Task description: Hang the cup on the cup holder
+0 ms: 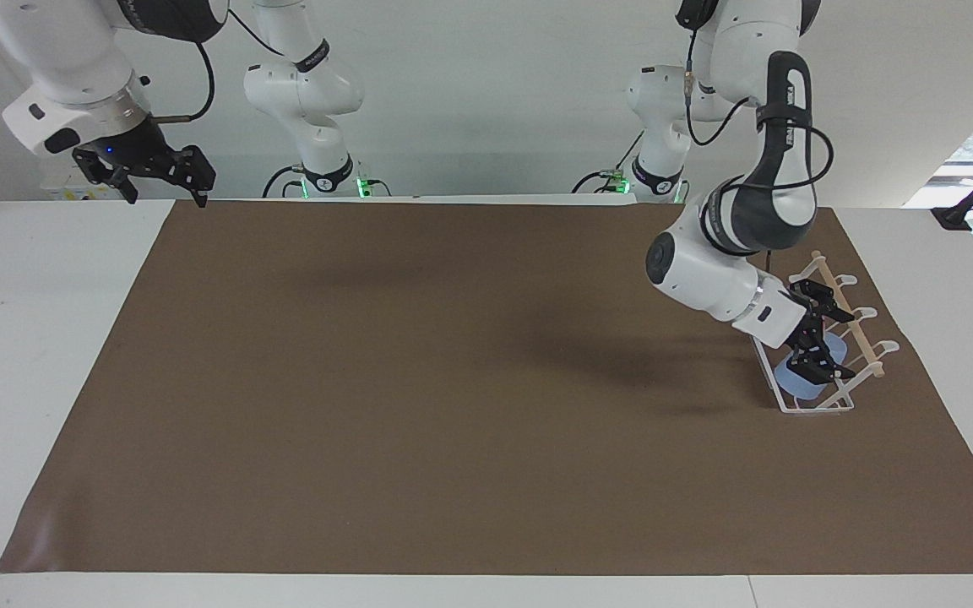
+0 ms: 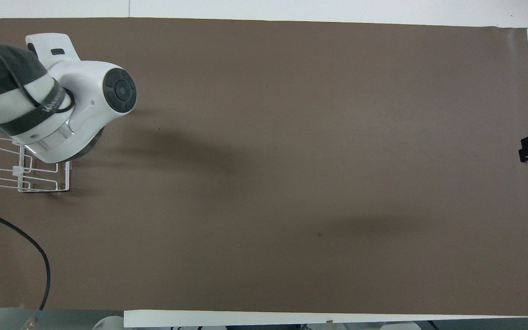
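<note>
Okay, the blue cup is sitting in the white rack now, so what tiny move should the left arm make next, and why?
Probably lift the left pincer straight up and away. The cup already lies within the cup holder among its prongs, and the pincer looks open around it. The right pincer waits over the table's right-arm end.

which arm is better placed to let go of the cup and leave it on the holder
Left. The left gripper is at the cup inside the cup holder, at the left arm's end of the table. The right gripper waits raised over the table's edge at the right arm's end.
</note>
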{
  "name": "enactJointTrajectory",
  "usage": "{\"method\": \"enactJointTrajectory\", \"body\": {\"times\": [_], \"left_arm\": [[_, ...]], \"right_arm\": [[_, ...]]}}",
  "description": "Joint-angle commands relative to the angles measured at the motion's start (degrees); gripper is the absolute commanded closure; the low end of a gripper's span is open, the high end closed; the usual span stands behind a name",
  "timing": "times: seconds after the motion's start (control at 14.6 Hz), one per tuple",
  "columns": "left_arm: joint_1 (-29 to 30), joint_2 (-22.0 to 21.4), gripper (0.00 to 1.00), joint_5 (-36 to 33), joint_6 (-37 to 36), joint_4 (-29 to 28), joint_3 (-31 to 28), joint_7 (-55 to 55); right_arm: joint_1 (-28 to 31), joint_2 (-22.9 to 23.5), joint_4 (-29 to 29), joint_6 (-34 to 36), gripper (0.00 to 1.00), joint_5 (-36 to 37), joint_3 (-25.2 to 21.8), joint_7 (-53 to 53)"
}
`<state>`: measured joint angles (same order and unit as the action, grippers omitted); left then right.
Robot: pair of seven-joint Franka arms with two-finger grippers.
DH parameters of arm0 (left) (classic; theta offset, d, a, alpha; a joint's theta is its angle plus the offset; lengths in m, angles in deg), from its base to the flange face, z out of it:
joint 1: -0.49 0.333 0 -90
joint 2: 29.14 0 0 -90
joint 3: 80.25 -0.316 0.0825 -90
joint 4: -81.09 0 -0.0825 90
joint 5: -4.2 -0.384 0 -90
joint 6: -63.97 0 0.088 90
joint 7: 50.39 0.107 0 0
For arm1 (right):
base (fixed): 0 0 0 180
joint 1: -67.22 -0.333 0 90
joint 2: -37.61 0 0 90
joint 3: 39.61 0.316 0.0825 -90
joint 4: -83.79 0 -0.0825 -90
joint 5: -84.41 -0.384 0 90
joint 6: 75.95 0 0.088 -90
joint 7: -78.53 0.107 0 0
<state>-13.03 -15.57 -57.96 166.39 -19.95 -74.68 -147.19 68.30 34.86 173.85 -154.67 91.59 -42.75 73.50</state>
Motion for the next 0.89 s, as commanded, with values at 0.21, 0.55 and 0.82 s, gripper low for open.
{"method": "enactJointTrajectory", "body": {"times": [0.21, 0.55, 0.82], "left_arm": [[8.0, -7.4, 0.0, 28.9, 1.6, 2.9, -0.1, 35.6], [10.4, -11.5, 0.0, 49.7, -11.4, 4.3, -0.2, 67.0], [11.1, -11.1, 0.0, 57.8, -17.8, 10.6, -0.1, 83.8]], "right_arm": [[-0.1, -0.3, 0.4, 0.5, 0.01, -0.9, -0.5, -1.1], [-0.1, -0.2, 0.4, 0.5, 0.01, -0.9, -0.5, -1.1], [-0.1, -0.3, 0.4, 0.5, 0.01, -0.8, -0.5, -1.1]]}}
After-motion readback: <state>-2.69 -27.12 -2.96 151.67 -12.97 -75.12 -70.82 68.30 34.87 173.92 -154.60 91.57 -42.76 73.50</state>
